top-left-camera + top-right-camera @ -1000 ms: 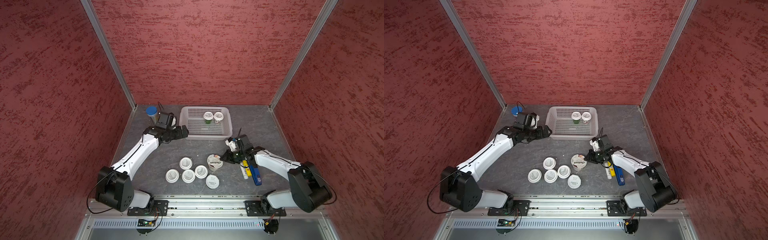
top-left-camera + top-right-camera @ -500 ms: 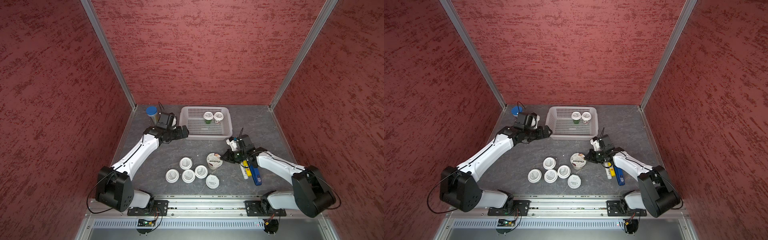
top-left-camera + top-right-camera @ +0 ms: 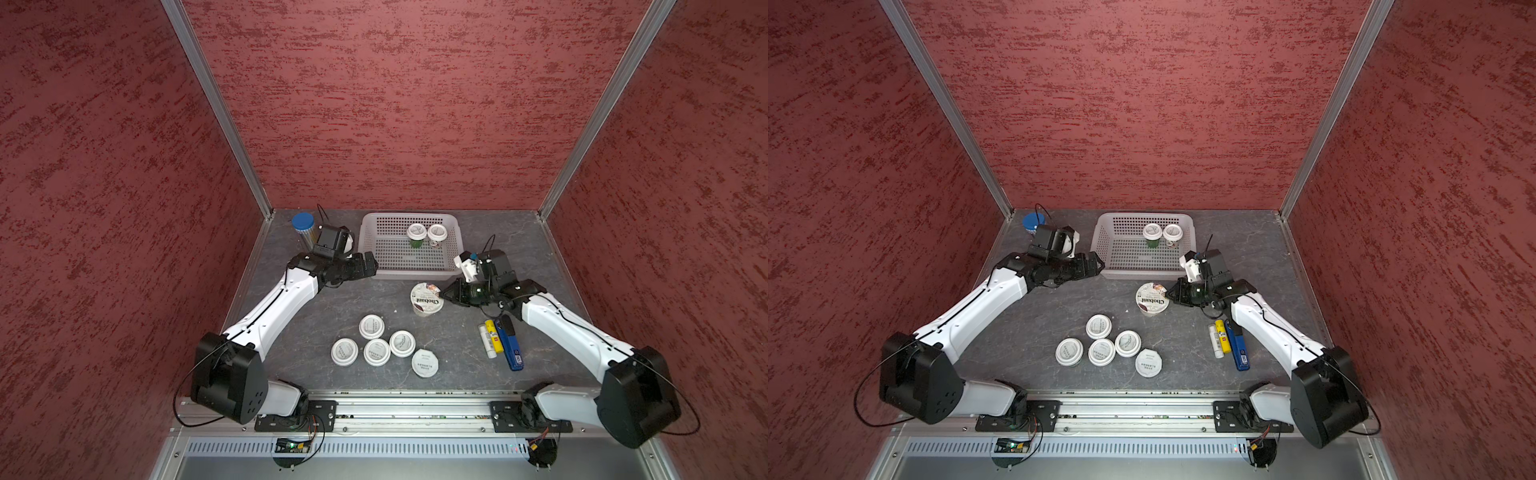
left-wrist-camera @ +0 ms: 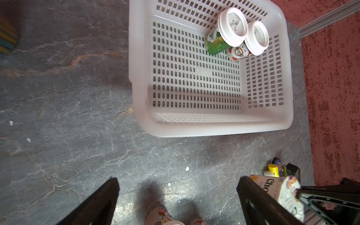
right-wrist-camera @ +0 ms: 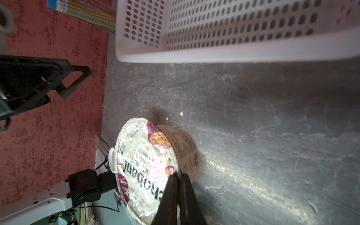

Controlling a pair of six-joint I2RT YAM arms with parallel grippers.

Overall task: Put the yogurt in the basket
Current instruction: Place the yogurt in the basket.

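The right gripper [image 5: 176, 176] had its jaws pressed together on the rim of the Chobani cup [image 5: 144, 161], pinching the edge of the foil lid with almost no gap between the fingers. The cup was outside the basket [image 4: 214, 130], in the air near the basket's front wall. The cup's base had left the surface.

The left gripper [image 4: 178, 179] had its jaws spread wide and held nothing. In a top view it hung just beside the basket's front left corner.

There were eight yogurt cups in all. Two white-lidded cups [image 3: 417, 232] [image 3: 437, 232] stood touching inside the basket at its far side. Five more white-lidded cups sat in a tight cluster on the table [image 3: 371, 326] [image 3: 344, 351] [image 3: 377, 352] [image 3: 402, 343] [image 3: 424, 363]. The Chobani cup made the eighth.

One blue-capped tube [image 3: 303, 222] stood in the far left corner. Three small items lay by the right arm: a white stick [image 3: 486, 340], a yellow stick [image 3: 492, 336] and a blue tool [image 3: 510, 347].
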